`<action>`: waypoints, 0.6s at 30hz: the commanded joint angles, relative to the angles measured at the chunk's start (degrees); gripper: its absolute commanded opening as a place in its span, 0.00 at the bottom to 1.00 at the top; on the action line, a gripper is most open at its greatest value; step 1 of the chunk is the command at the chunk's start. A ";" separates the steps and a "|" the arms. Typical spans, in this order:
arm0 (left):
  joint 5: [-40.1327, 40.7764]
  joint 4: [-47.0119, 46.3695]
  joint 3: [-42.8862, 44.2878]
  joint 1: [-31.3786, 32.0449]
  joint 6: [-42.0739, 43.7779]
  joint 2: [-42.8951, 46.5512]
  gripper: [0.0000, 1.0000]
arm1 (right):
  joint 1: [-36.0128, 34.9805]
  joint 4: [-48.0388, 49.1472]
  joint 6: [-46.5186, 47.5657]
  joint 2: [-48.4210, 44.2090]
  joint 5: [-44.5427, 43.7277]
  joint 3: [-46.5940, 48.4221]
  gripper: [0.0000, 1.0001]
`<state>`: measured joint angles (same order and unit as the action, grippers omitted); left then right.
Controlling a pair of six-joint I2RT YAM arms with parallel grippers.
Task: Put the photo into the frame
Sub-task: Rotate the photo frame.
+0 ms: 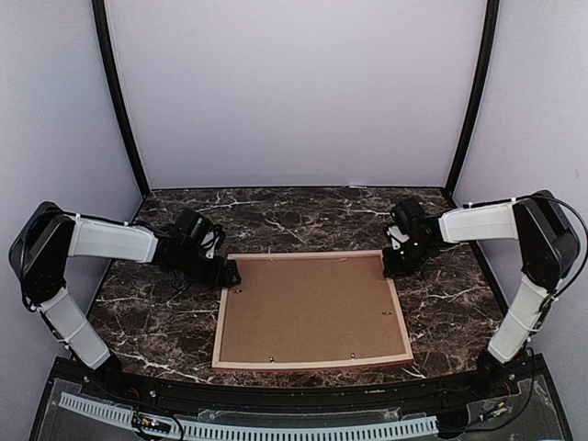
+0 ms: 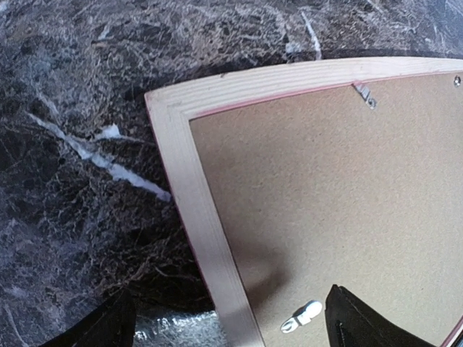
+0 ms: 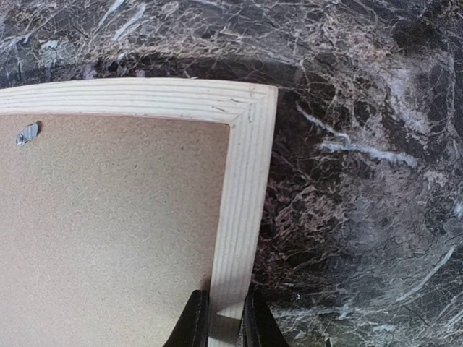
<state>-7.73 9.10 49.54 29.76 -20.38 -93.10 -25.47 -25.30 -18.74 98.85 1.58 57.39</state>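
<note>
The frame (image 1: 219,331) lies face down in the middle of the table, pale wood reverse up, with a thin pink edge showing (image 2: 195,195). A brown backing board (image 1: 312,308) fills it. The photo is hidden. My left gripper (image 1: 225,274) is open at the far left corner. Its fingers (image 2: 362,322) straddle the left rail, one over the backing board and one over the marble, gripping nothing. My right gripper (image 1: 393,266) is shut on the frame's right rail (image 3: 242,202) near the far right corner, a jaw pressed against each side of the wood (image 3: 226,318).
Small metal tabs (image 2: 302,316) (image 3: 27,133) sit along the inner edge of the frame on the backing board (image 3: 108,231). Dark marble table (image 1: 165,340) surrounds the frame. Pale walls enclose the back and sides.
</note>
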 commanded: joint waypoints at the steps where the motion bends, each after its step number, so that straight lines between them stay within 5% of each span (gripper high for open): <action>1: 2.98 4.84 1.77 1.22 0.16 -1.24 0.93 | 0.68 -1.46 1.08 2.74 0.77 -1.85 0.07; 18: 5.99 8.23 2.31 3.56 2.25 -3.41 0.90 | 1.24 -1.25 0.63 2.85 0.96 -1.96 0.07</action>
<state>-3.16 13.45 50.89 32.12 -19.64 -95.44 -24.77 -25.32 -19.27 98.85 2.37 57.36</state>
